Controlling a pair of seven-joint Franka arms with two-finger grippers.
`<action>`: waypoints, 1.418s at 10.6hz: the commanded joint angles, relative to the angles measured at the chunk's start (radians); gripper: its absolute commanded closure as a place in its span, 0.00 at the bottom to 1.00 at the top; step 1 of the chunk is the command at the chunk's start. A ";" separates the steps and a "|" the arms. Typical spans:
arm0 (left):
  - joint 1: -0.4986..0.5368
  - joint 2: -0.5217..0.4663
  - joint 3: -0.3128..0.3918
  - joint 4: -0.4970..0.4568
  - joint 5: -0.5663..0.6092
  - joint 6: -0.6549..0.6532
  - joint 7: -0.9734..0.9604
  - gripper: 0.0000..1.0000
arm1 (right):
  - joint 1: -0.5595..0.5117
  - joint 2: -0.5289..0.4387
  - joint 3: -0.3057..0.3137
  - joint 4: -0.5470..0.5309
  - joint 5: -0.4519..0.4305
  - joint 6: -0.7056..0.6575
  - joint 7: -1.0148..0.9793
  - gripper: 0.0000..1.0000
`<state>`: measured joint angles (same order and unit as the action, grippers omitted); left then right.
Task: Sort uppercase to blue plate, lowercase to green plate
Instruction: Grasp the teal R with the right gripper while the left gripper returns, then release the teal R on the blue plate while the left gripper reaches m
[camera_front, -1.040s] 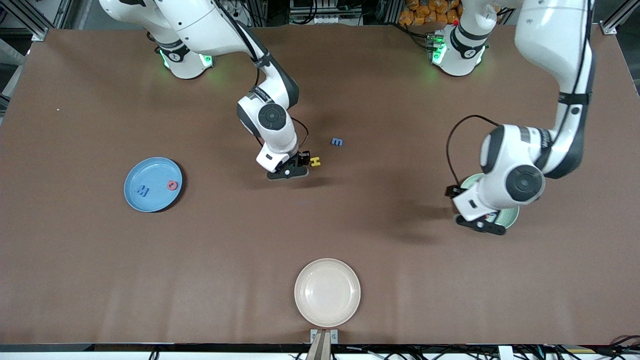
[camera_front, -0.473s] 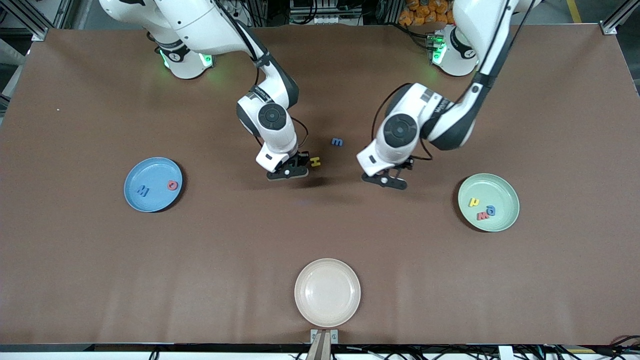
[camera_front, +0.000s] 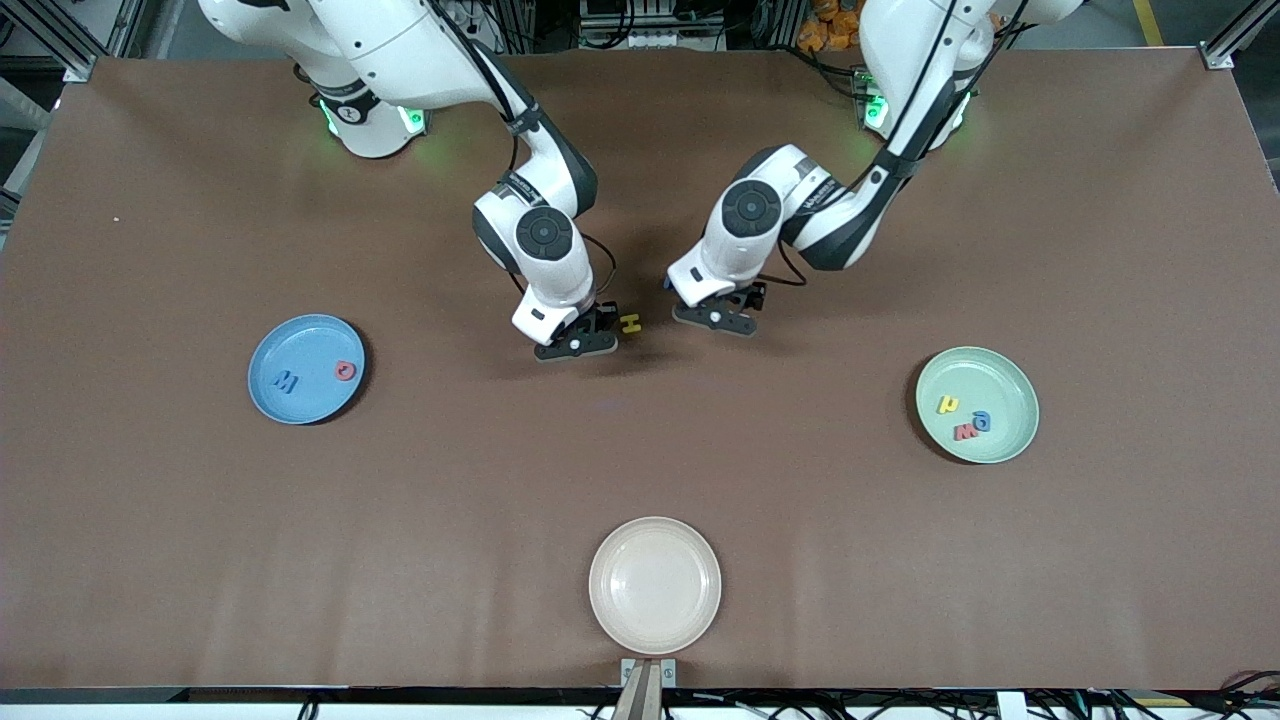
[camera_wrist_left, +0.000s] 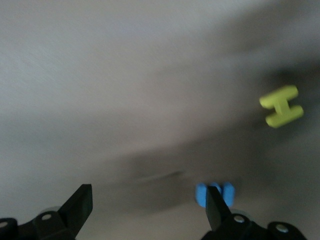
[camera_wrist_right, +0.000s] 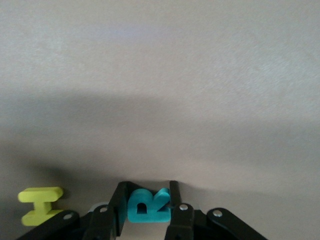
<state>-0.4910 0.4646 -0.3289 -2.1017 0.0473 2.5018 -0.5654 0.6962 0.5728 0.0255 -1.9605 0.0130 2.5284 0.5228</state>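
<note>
Right gripper clamped on teal R, lying flat on the table beside yellow H. Left gripper spread wide, empty, over blue m-like letter.

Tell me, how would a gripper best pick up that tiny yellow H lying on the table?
Probably from straight above, fingers closing across the two uprights of the yellow H. It lies flat on the table, so only its thin outer edges offer parallel faces. Mind the right gripper close beside it, shut on the teal R.
</note>
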 joint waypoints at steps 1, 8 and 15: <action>-0.049 -0.001 -0.010 -0.011 0.090 0.019 -0.054 0.00 | -0.084 -0.030 -0.001 0.005 -0.007 -0.065 -0.146 0.68; -0.064 0.048 -0.047 0.031 0.290 0.020 -0.085 0.00 | -0.305 -0.160 -0.103 0.008 -0.010 -0.308 -0.698 0.68; -0.064 0.112 -0.045 0.109 0.252 0.020 -0.111 0.00 | -0.398 -0.258 -0.384 -0.225 0.013 -0.268 -1.177 0.67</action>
<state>-0.5595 0.5518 -0.3671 -2.0111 0.3021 2.5181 -0.6397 0.3153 0.3660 -0.3301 -2.0643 0.0155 2.1738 -0.5737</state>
